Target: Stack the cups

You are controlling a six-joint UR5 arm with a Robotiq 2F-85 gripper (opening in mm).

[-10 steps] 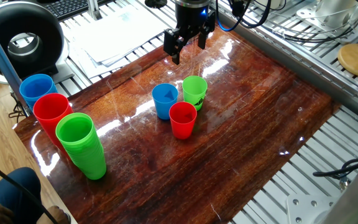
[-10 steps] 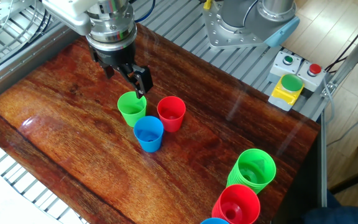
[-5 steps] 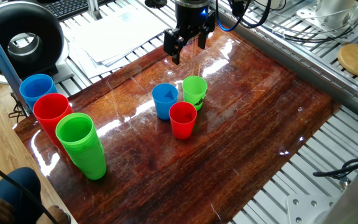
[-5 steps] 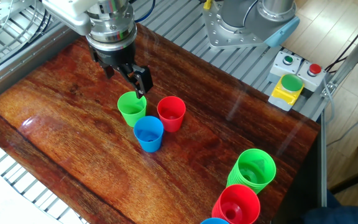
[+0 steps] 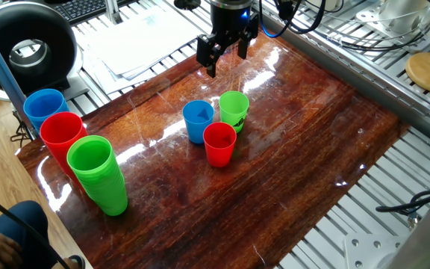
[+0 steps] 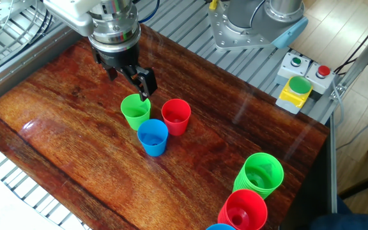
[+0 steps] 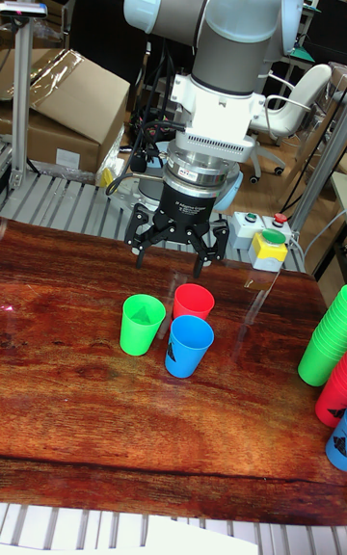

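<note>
Three small cups stand close together mid-table: blue cup [image 5: 198, 121] [image 6: 153, 137] [image 7: 188, 345], red cup [image 5: 219, 143] [image 6: 176, 116] [image 7: 193, 303] and light green cup [image 5: 234, 110] [image 6: 135, 112] [image 7: 142, 324]. All are upright and apart, none inside another. My gripper [image 5: 227, 60] [image 6: 130, 80] [image 7: 170, 261] hangs open and empty above the wooden table [image 5: 312, 134], just behind the green cup, with its fingertips higher than the cup rims. It touches no cup.
Tall stacks of blue cups [image 5: 45, 108], red cups [image 5: 62, 138] and green cups [image 5: 99, 175] [image 6: 260, 172] stand at one table end. A button box [image 6: 296, 76] sits beside the robot base. A black round device [image 5: 28, 45] and papers lie off the table.
</note>
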